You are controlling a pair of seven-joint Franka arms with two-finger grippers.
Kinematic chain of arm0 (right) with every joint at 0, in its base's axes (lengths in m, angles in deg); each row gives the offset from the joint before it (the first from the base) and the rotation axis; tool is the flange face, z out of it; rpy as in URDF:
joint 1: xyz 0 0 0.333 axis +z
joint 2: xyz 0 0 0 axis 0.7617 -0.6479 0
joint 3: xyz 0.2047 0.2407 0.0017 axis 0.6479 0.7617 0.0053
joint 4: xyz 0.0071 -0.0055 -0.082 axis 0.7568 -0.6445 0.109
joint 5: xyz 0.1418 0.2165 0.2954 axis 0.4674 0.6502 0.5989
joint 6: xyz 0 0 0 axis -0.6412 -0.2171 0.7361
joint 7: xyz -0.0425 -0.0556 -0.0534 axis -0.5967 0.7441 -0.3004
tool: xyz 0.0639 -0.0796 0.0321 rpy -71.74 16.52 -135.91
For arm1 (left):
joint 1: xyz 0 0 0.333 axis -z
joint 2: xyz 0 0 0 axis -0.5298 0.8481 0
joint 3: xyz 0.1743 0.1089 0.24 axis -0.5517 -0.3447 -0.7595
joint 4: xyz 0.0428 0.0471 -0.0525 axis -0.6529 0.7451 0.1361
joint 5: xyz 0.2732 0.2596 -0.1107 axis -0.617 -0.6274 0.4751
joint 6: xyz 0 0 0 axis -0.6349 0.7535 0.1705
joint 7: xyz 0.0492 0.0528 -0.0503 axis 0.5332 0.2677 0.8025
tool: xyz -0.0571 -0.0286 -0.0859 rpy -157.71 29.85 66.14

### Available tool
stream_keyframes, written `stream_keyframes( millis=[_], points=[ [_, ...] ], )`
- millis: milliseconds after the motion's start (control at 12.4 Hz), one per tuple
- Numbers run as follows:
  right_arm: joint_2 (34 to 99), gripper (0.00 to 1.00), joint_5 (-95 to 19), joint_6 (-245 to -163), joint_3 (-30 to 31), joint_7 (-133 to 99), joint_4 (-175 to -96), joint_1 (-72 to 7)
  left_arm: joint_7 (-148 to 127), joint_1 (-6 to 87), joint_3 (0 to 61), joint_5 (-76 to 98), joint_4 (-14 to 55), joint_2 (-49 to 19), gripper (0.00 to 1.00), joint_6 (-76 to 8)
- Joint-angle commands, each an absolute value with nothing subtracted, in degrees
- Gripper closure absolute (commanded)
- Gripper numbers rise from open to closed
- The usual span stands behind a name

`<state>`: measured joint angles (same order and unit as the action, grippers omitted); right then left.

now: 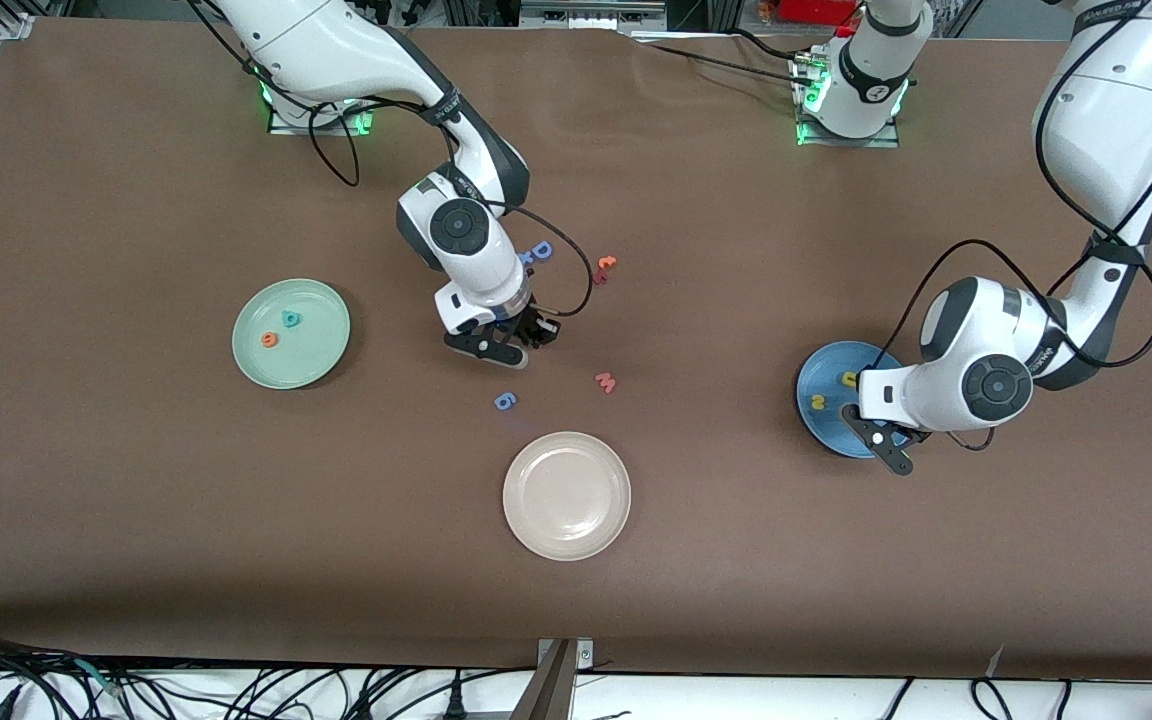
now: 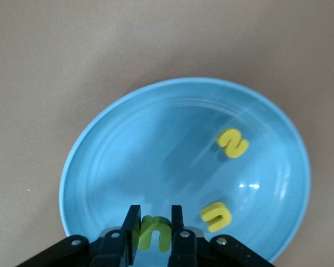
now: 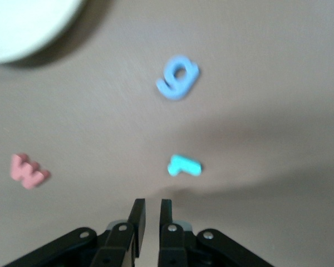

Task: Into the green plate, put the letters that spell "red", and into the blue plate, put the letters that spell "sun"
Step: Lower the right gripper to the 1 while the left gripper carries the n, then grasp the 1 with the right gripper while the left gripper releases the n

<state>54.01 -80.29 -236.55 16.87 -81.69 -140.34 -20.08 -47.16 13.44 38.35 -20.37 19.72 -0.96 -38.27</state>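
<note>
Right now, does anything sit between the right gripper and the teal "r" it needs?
Nothing visible does. The right gripper hangs over bare table with the teal "r" just ahead of its nearly shut jaws. The blue "6"-shaped letter and pink "w" lie off that line.

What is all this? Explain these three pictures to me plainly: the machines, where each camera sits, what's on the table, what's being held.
Two robot arms with two-finger grippers work at a brown table. The wide picture looks down from across the table. The other two come from a camera on each arm's wrist.

The left gripper is over the blue plate, shut on an olive "n". A yellow "s" and a yellow "u" lie in that plate.

The right gripper, its fingers nearly together and empty, hangs over the table by a small teal "r". Close by lie a blue "6", a pink "w" and a beige plate.

The green plate holds an orange "e" and a teal "d".
</note>
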Motion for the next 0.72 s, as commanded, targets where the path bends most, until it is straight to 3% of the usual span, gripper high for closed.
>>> stream_keyframes(
  millis=[0, 161, 402, 643],
  points=[
    [54.7, 0.39, -84.8, -236.1, 15.4, -80.6, -138.1, -19.8, -48.8, 13.0, 39.0, -22.3, 20.4, -1.3, 0.48, -39.2],
    [54.3, 0.39, -90.3, -236.1, 15.4, -80.7, -137.3, -19.9, -50.7, 13.0, 39.1, -22.4, 20.3, -1.3, 0.00, -39.2],
    [52.5, 0.39, -92.5, -236.0, 15.4, -80.9, -137.5, -19.4, -52.2, 12.7, 39.2, -22.3, 19.7, -2.2, 0.00, -38.6],
    [51.2, 0.39, -94.7, -235.3, 15.4, -80.6, -138.1, -19.3, -51.8, 12.7, 42.2, -21.3, 18.9, -8.0, 0.00, -33.4]
  ],
)
